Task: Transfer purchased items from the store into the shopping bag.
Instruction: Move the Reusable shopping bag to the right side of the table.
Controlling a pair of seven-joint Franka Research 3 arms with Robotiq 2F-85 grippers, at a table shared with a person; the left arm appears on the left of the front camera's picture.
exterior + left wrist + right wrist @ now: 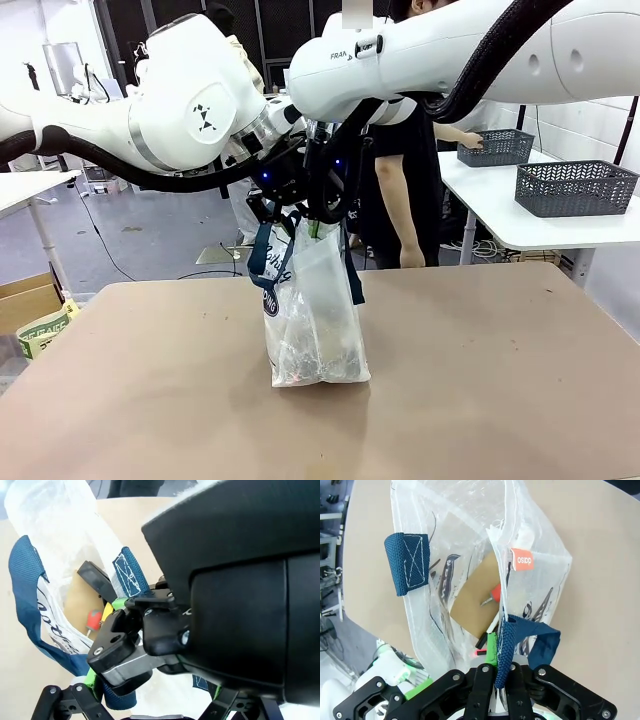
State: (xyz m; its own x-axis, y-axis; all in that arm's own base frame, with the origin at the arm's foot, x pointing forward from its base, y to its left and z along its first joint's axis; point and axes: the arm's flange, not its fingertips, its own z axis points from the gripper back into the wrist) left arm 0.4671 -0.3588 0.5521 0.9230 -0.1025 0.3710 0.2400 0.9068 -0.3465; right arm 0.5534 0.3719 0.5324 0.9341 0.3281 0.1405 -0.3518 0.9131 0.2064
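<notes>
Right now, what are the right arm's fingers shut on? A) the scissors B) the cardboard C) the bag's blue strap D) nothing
C: in the right wrist view the right arm's fingers are shut on the blue strap of the bag.

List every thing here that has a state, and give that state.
shopping bag: upright on the table, mouth open, goods inside
strap handle: pulled up, pinched in the right gripper
right gripper: shut on the strap handle
left gripper: open, holding nothing, at the bag's top
cardboard piece: inside the bag
</notes>
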